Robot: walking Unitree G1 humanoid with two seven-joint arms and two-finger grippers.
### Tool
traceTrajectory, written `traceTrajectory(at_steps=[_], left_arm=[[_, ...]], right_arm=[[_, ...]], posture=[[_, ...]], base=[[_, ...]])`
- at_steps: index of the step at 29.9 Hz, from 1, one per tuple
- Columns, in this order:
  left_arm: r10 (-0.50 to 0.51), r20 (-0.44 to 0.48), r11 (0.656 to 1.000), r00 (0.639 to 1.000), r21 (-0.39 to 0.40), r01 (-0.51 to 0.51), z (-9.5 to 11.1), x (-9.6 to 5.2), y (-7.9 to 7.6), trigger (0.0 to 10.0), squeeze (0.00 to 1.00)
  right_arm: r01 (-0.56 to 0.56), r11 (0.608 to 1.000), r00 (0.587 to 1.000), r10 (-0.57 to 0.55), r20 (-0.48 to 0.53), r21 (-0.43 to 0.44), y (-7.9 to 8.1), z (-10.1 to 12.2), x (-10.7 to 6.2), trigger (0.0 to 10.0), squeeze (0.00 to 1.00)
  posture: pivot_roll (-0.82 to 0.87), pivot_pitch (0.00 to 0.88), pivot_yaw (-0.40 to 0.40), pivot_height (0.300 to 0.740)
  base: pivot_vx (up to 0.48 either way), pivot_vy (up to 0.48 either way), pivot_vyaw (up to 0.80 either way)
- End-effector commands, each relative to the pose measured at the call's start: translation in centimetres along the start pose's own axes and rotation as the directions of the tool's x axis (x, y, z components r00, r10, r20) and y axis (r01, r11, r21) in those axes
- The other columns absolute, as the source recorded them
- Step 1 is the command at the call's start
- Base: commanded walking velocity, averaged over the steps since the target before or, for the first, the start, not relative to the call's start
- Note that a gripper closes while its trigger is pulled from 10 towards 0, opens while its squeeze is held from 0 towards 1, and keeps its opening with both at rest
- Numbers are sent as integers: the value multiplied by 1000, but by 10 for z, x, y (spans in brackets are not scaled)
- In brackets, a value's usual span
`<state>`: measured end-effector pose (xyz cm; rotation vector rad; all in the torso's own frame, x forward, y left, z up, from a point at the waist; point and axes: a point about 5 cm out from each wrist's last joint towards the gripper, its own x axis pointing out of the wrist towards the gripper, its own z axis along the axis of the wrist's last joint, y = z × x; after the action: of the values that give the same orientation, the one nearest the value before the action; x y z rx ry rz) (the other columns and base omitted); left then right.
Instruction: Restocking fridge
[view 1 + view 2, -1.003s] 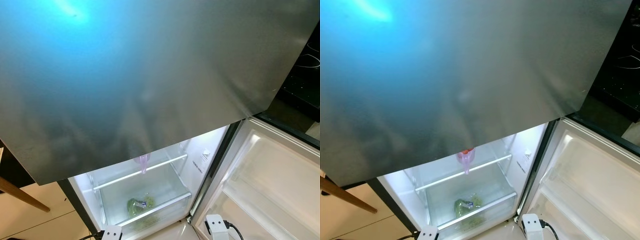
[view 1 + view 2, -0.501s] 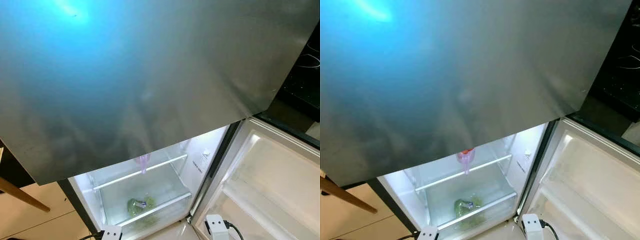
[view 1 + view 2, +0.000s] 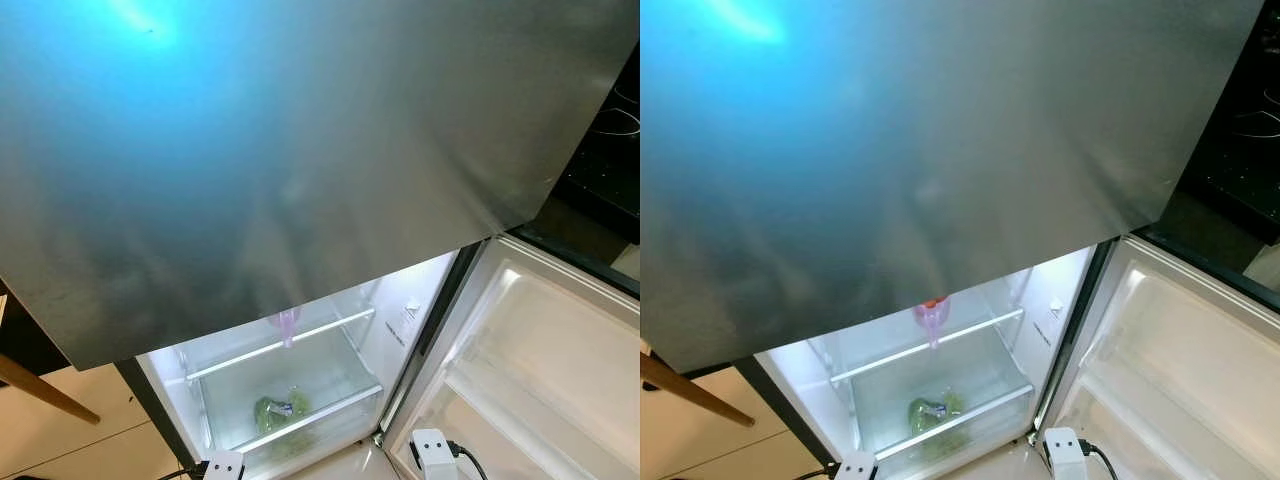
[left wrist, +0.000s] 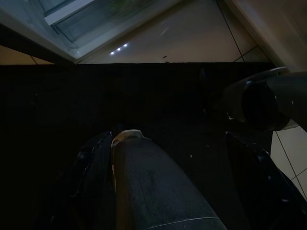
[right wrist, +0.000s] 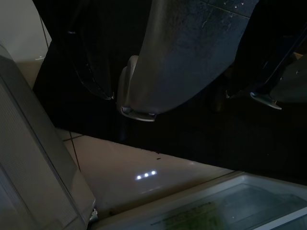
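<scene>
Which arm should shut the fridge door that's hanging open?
Probably the right arm: it hangs right beside the open lower door, which swings out on the robot's right. The left arm hangs further away.

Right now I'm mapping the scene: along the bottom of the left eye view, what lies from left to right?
Wooden leg → tiled floor → green vegetable bag in the fridge drawer → open fridge door.
</scene>
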<state>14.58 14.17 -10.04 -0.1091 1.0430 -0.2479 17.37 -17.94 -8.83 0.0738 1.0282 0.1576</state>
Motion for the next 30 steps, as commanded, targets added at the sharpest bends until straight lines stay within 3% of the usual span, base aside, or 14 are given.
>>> traceTrajectory(at_steps=[1, 30], left_arm=[[-12, -23, 1000, 1000, -7, 12, -6, 1, -7, 10000, 0], [-12, -24, 1000, 1000, -6, 12, -6, 1, -6, 10000, 0]], right_arm=[[7, 1000, 1000, -7, -10, -3, -1, -4, -1, 10000, 0], [4, 1000, 1000, -4, -13, -7, 0, -4, -1, 10000, 0]], posture=[[-38, 53, -45, 740], [-31, 52, -43, 740]], base=[[0, 0, 0], [0, 0, 0]])
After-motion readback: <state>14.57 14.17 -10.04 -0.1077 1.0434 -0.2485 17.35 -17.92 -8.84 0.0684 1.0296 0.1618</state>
